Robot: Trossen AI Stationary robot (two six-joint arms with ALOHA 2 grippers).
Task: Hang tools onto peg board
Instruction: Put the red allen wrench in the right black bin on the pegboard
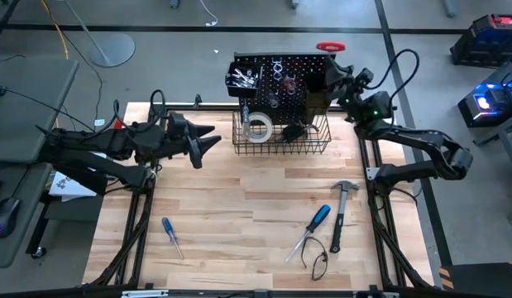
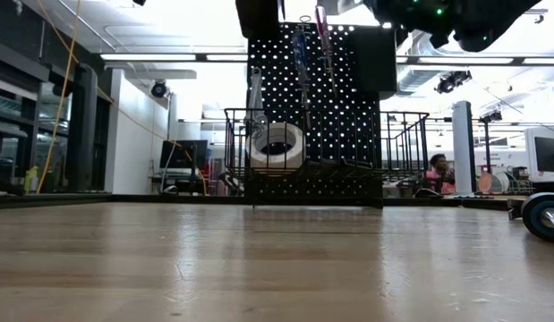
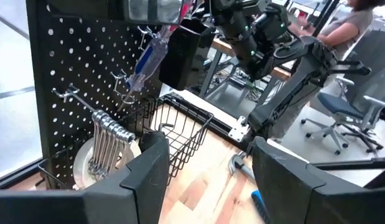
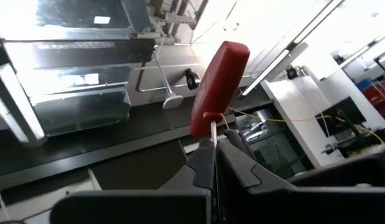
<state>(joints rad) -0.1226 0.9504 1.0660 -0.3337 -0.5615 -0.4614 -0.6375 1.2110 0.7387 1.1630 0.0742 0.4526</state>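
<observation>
In the high view, the right gripper (image 1: 337, 68) is seen at the top right corner of the peg board (image 1: 280, 70), clenched on a red-handled screwdriver (image 1: 329, 47) whose handle sticks out behind the board. The step in hand seems to be the hanging of this tool, so the thin shaft should be kept upright and lowered straight into its holder before the fingers are released. The left gripper (image 1: 208, 139) hovers beside the wire basket (image 1: 280, 142), its fingers apart and empty. A blue-handled screwdriver (image 1: 172, 236), a second one (image 1: 313, 228), a claw hammer (image 1: 341, 211) and a thin, dark, looped thing lie on the pale wooden table (image 1: 239, 207). In the low view, the white tape roll (image 2: 277, 146), round and smooth, sits in the basket. In the left wrist view, shiny steel wrenches (image 3: 108, 146) hang from a peg. In the right wrist view, the glossy plastic handle (image 4: 220, 87) and its steel shaft are held between the dark fingers.
</observation>
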